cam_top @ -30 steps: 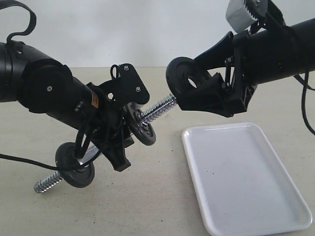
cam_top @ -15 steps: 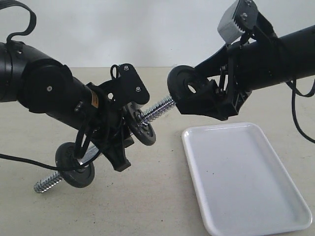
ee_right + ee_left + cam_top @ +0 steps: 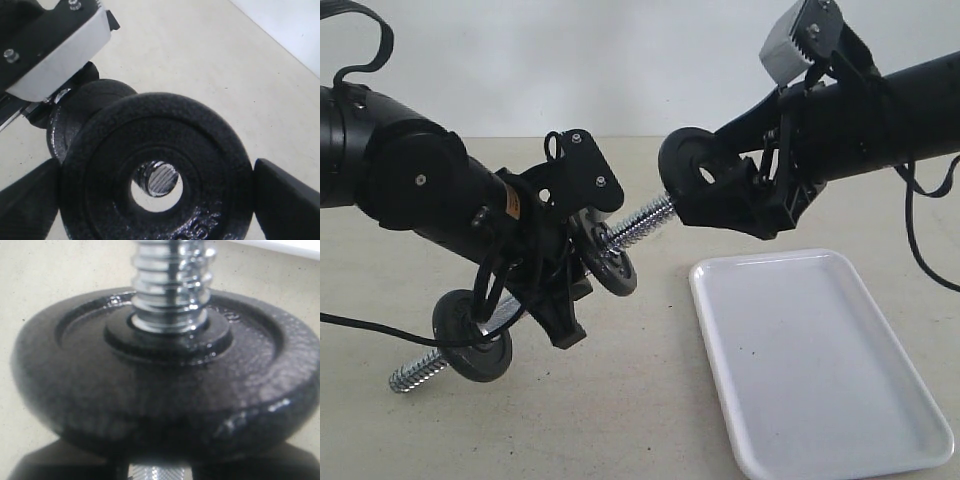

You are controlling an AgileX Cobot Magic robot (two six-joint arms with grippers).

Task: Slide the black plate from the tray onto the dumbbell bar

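My right gripper (image 3: 698,188) is shut on the black plate (image 3: 682,165), held on edge in the air just off the upper threaded end of the dumbbell bar (image 3: 645,220). In the right wrist view the plate (image 3: 155,150) sits between both fingers (image 3: 287,202), and the bar's tip (image 3: 159,178) shows through its hole, slightly off centre. I cannot tell whether the tip is inside the hole. My left gripper (image 3: 568,262) is shut on the bar's middle (image 3: 160,473), holding it tilted. The bar carries two black discs (image 3: 608,262) (image 3: 475,338). The white tray (image 3: 820,360) holds nothing.
The tray lies at the front right of the beige table (image 3: 620,420), under the right arm. The bar's lower threaded end (image 3: 415,372) hangs close above the table at the front left. A pale wall stands behind.
The right gripper with the plate has shifted slightly left toward the bar's end and its wrist has tilted up. The left arm and bar have not moved.
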